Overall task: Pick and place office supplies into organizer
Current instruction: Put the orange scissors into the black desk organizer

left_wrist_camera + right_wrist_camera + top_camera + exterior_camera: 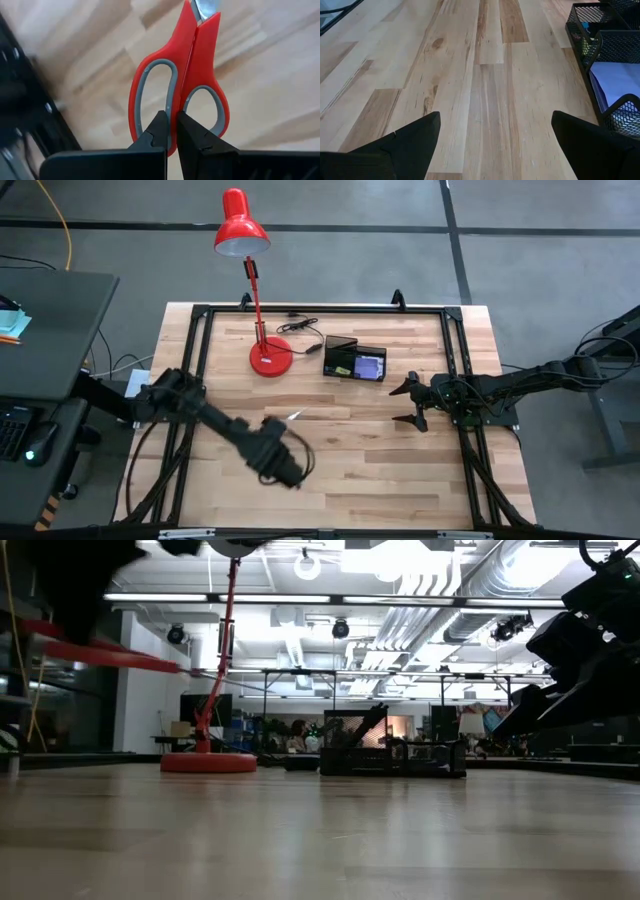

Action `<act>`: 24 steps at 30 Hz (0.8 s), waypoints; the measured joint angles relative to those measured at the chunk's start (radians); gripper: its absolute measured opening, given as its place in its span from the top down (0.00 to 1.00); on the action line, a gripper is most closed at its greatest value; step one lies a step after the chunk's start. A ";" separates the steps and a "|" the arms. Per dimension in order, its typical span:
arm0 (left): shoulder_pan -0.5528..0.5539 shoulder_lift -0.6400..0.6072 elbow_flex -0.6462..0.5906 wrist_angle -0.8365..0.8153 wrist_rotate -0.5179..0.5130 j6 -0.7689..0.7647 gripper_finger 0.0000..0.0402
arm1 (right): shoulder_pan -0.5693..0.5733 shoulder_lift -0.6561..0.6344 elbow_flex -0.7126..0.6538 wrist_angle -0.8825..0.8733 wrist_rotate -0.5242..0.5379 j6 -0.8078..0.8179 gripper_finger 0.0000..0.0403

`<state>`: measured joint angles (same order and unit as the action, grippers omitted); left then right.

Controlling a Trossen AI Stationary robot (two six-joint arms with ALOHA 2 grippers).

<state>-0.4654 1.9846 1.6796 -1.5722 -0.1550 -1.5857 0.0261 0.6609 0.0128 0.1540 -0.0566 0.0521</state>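
Left gripper [172,130]: sits over the near-left part of the table [400,470], at about 7 o'clock from the middle. Its two fingers are pressed together on the red scissors [180,75]. They pinch the thin red part between the two handle loops.
Scissors: held up off the wood, with the silver tip [293,416] poking out toward 1 o'clock.
Right gripper [404,405]: on the right side of the table, at about 3 o'clock. Its fingers are spread wide with nothing between them, only bare wood.
Organizer [355,360]: a black mesh tray toward the back, at about 12 o'clock, just to the right of the lamp base.
Purple notepad [369,366]: lies inside the tray, in its right part.
Red lamp [262,330]: stands at the back, left of the tray.
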 joint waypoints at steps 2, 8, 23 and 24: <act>0.046 -0.003 0.005 -0.001 -0.003 0.087 1.00 | 0.000 -0.001 0.000 -0.003 0.000 0.000 0.06; 0.157 -0.002 0.040 0.001 -0.039 0.332 1.00 | 0.000 -0.001 0.000 -0.016 0.000 0.000 0.06; 0.337 -0.002 0.196 0.001 -0.295 0.733 1.00 | 0.000 0.000 0.000 -0.016 0.000 0.000 0.06; 0.351 -0.002 0.204 0.001 -0.303 0.754 1.00 | 0.000 0.000 0.000 -0.016 0.000 0.000 0.06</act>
<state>-0.1142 1.9831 1.8839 -1.5711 -0.4581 -0.8314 0.0261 0.6605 0.0128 0.1375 -0.0566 0.0521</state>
